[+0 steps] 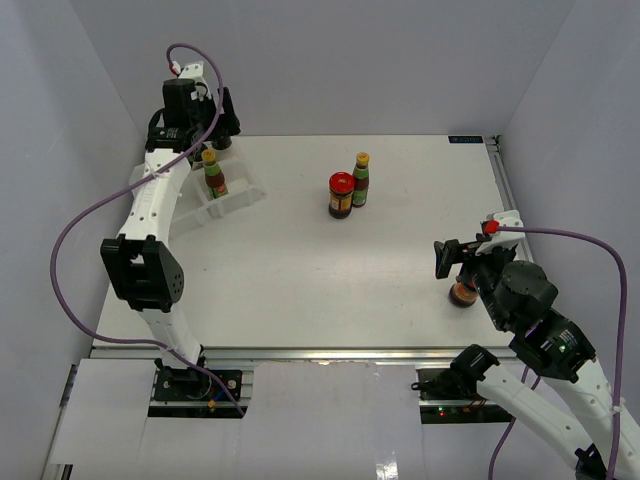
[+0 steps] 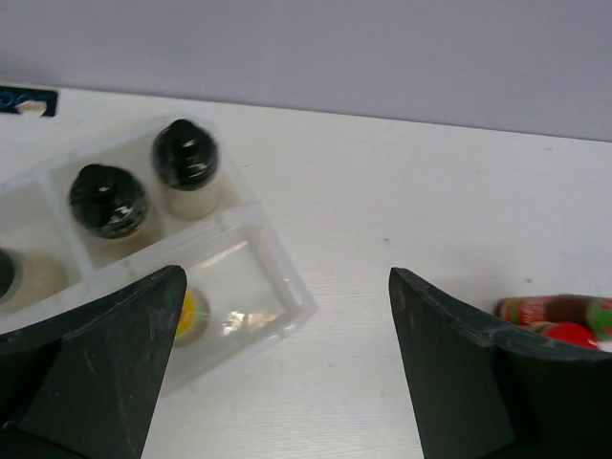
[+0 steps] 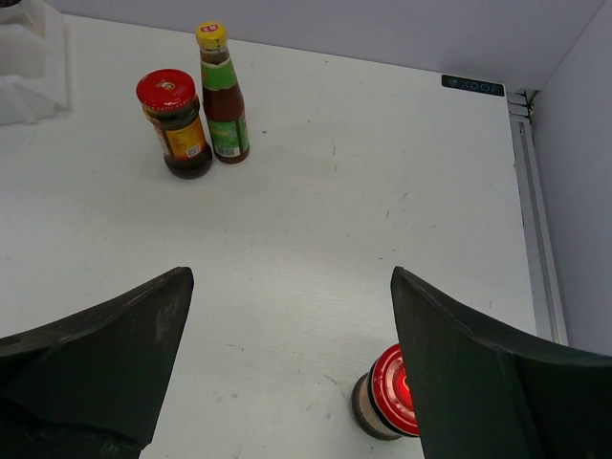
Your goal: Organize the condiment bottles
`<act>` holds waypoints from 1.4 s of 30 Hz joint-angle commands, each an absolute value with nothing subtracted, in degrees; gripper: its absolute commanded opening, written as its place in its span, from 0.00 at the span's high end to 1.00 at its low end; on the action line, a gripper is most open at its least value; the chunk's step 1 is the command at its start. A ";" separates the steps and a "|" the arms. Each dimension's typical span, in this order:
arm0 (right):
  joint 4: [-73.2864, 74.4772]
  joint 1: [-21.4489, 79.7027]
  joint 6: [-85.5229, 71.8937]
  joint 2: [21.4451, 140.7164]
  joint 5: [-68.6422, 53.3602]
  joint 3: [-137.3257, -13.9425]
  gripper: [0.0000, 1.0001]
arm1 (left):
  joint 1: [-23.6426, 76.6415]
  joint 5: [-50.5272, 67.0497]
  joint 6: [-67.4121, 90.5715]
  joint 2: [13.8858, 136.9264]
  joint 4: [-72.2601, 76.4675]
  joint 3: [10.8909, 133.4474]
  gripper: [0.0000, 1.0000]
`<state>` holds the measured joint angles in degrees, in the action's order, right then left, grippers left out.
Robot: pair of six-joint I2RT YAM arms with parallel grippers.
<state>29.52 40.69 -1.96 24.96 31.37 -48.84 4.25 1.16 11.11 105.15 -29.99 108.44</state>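
Observation:
My left gripper (image 1: pixel 225 122) (image 2: pixel 287 277) hangs open and empty over the far end of the clear tray (image 1: pixel 245 195) (image 2: pixel 279 260). In the tray stand two black-capped shakers (image 2: pixel 185 153) (image 2: pixel 108 199) and a yellow-capped bottle (image 1: pixel 213 172), whose cap (image 2: pixel 193 314) peeks out beside my left finger. A red-lidded jar (image 1: pixel 341 195) (image 3: pixel 175 124) and a second yellow-capped bottle (image 1: pixel 361 180) (image 3: pixel 222 96) stand together mid-table. My right gripper (image 1: pixel 452 262) (image 3: pixel 292 277) is open, with another red-lidded jar (image 1: pixel 461 294) (image 3: pixel 387 400) just below its right finger, partly hidden.
Grey walls close in the table at the back and both sides. A metal rail (image 3: pixel 534 220) runs along the right edge. Another dark cap (image 2: pixel 5 273) shows at the tray's left end.

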 commanded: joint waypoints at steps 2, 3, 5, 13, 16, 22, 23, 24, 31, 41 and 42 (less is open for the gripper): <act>28.02 40.96 -2.34 24.56 31.94 -49.15 0.10 | 14.39 11.02 9.46 104.16 -34.14 114.77 0.02; 28.12 40.96 -2.42 24.62 31.86 -49.17 0.10 | 15.90 11.06 8.88 104.81 -33.69 115.02 0.02; 28.33 40.96 -2.59 24.75 31.69 -49.21 0.10 | 18.94 11.14 7.73 106.12 -32.79 115.51 0.03; 29.84 41.00 -2.68 24.17 32.83 -49.53 0.10 | 25.92 21.64 4.41 114.05 -29.75 120.34 0.04; 29.91 40.98 -2.55 23.78 33.22 -49.72 0.10 | 29.44 20.27 1.91 117.61 -30.61 123.14 0.04; 30.81 40.96 -2.62 23.57 33.62 -50.19 0.10 | 31.17 18.56 0.18 121.35 -29.02 124.16 0.04; 30.90 41.00 -2.64 23.46 33.71 -50.19 0.10 | 31.29 18.78 -0.76 121.38 -28.24 123.10 0.04; 30.97 41.04 -2.64 23.34 33.80 -50.20 0.10 | 31.43 19.00 -1.66 121.40 -27.41 122.24 0.04; 31.48 40.97 -2.55 23.39 34.57 -50.36 0.10 | 32.09 18.05 -3.02 125.15 -24.30 123.40 0.04; 31.30 41.03 -2.48 24.36 34.69 -51.44 0.10 | 32.92 17.73 -4.80 127.84 -21.30 123.80 0.09; 31.10 41.01 -2.39 24.46 34.63 -51.50 0.10 | 32.99 17.89 -4.99 127.95 -20.68 123.50 0.10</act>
